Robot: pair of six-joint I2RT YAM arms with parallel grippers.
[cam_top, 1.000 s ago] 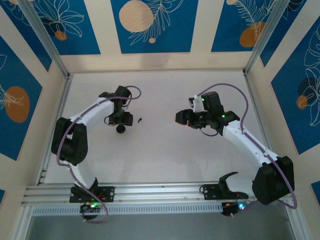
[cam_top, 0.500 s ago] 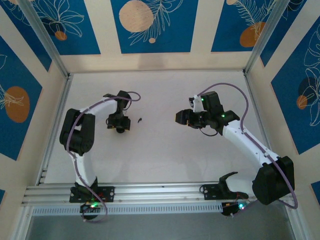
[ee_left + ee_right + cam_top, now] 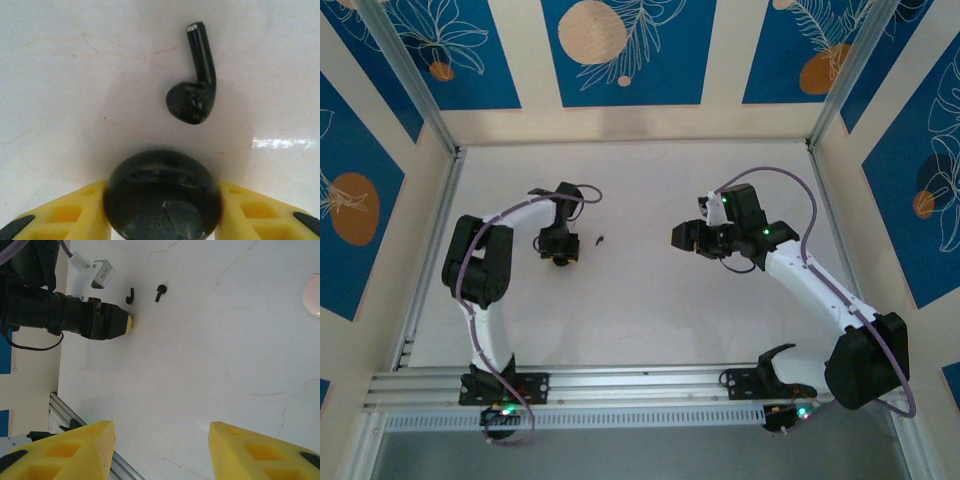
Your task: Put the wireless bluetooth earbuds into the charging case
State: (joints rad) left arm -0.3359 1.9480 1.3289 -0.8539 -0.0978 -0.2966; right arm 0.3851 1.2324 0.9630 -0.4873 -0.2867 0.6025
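white marbled table [image 3: 650,320] sits under both your arms. one earbud [image 3: 194,97] lies flat on it just ahead of the round black case [image 3: 162,195], stem pointing away. it's close to the case but not touching, with bare table between them. your left gripper [image 3: 162,220] is clenched on that case, yellow fingers [image 3: 250,210] pressed to both its sides. from the top camera the earbud [image 3: 601,240] is a dark speck just right of the left gripper [image 3: 560,255]. your right wrist view catches it plus a second earbud [image 3: 160,292], near each other, not touching, just past the left gripper's yellow tip. your right gripper [image 3: 162,450] is released, jaws spread wide over bare table. in the top view it [image 3: 682,235] hangs on the right half, well apart from the earbuds. blue patterned wall panels [image 3: 620,50] stand behind the table, and an aluminium rail [image 3: 640,380] runs along the near edge.
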